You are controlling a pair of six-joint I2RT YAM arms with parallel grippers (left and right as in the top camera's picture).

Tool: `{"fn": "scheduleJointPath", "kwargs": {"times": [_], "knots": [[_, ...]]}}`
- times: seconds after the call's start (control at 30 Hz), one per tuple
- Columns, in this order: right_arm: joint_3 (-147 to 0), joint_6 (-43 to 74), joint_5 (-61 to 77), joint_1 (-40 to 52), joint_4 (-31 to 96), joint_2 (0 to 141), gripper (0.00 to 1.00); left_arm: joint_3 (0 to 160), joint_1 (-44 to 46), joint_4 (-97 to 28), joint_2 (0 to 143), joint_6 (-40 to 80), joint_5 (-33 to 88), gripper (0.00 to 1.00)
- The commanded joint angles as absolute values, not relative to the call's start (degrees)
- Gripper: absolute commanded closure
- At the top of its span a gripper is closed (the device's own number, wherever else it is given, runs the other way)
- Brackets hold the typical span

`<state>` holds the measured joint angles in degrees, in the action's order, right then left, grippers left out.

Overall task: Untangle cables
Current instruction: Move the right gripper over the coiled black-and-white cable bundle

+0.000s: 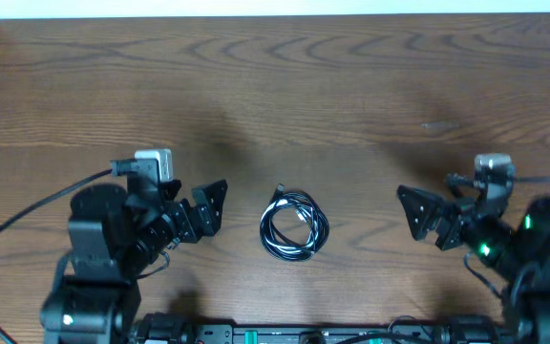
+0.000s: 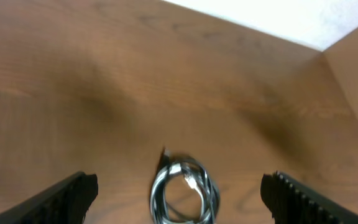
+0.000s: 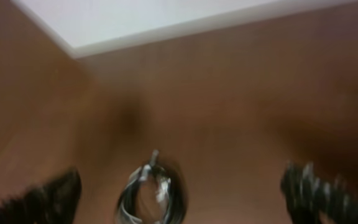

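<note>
Wood-grain table (image 1: 351, 86) w/ 1 coil of cables (image 1: 294, 225) lying near front-center.

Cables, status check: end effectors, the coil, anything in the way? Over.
Left end effector open, empty. Right end effector open, empty. Cables coiled on table between them, untouched. Nothing in the way.

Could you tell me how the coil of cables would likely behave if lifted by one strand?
The cables look thin and loosely looped, so they would probably sag and partly uncoil, not lift as a ring. They seem light, so a push would likely slide them over the table. Lying flat, they shouldn't roll.
</note>
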<state>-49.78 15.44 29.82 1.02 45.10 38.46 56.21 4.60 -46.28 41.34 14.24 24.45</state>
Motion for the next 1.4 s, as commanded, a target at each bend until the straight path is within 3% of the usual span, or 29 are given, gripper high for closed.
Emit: {"fn": "scheduleJointPath", "kwargs": {"times": [0.0,0.13,0.27,0.4,0.53,0.63,0.87,1.03,1.37], "knots": [[-58.8,14.1,35.1,1.5,53.9,46.0,0.01,61.8,4.6,-49.5,43.3,16.8,28.2,0.10],[-63.6,6.4,45.2,1.6,58.8,51.1,0.01,62.8,4.6,-49.2,42.7,12.5,40.8,0.10],[-63.6,6.5,45.2,2.9,61.1,54.1,0.01,62.8,4.7,-52.0,43.5,12.8,44.0,0.10],[-63.5,6.6,32.9,10.0,66.2,59.0,0.01,62.8,5.7,-58.2,46.1,11.9,43.0,0.10],[-63.5,6.6,26.2,19.0,66.6,64.1,0.01,64.7,6.8,-67.3,48.6,9.4,31.7,0.10],[-63.5,6.3,19.1,26.5,64.9,68.3,0.01,71.4,6.8,-76.3,50.8,6.8,24.3,0.10],[-63.5,5.1,16.6,35.8,56.3,77.4,0.09,85.5,6.8,-82.5,52.5,6.1,26.9,0.10],[-63.5,5.1,16.6,38.5,48.2,86.7,0.17,89.0,6.8,-82.3,52.1,6.2,32.2,0.10],[-63.5,5.1,17.0,43.0,45.3,95.8,0.23,89.0,6.8,-83.5,52.0,4.8,33.0,0.15]]}}
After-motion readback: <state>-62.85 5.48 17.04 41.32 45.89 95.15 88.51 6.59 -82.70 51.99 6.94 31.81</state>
